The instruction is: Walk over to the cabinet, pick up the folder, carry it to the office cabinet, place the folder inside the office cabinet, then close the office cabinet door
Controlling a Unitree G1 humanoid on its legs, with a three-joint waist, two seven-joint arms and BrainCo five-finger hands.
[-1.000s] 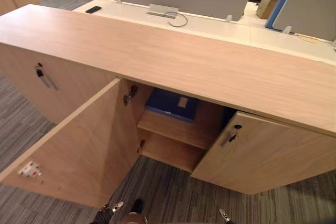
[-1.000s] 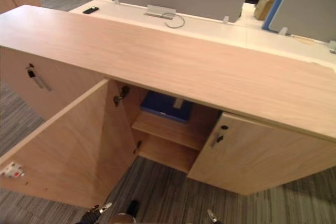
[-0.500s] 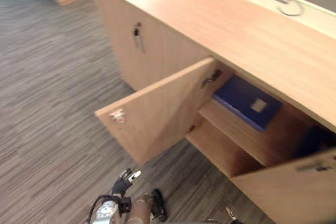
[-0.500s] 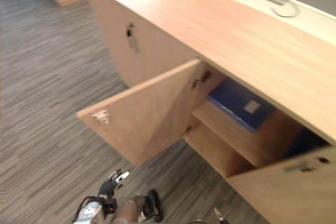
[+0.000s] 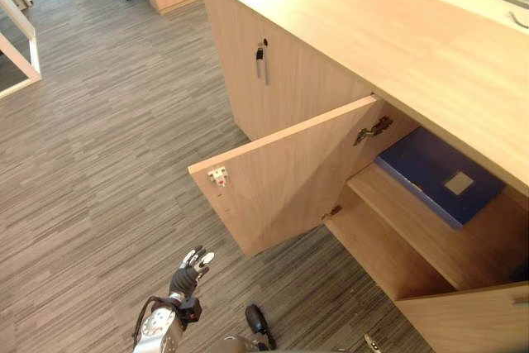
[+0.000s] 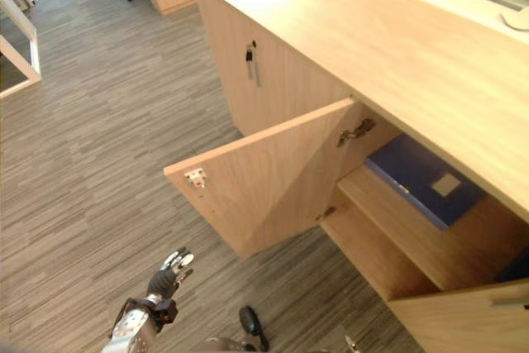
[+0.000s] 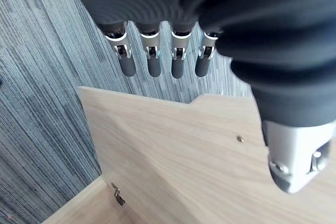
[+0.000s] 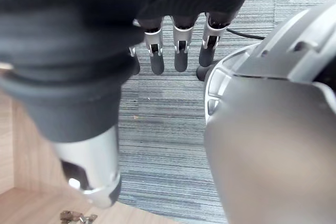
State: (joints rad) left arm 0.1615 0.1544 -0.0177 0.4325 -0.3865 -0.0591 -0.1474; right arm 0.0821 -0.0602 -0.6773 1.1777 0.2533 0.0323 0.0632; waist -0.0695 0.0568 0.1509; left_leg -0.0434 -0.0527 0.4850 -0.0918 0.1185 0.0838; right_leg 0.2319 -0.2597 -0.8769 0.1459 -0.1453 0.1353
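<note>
Folder point(image 5: 438, 175) lies on the open cabinet's point(image 5: 331, 31) shelf point(image 5: 413, 225); left hand point(image 5: 188, 269) and right hand point(image 8: 180, 56), straight-fingered, hang over carpet point(image 5: 99, 163).

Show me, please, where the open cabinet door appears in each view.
Left eye view: open door, centre, swung out over the carpet.
Right eye view: centre, slightly further left.
Left wrist view: wood panel past the left hand, likely it.
Right wrist view: wood strip by the right hand; cannot tell.
Shared landmark: striped grey carpet.
</note>
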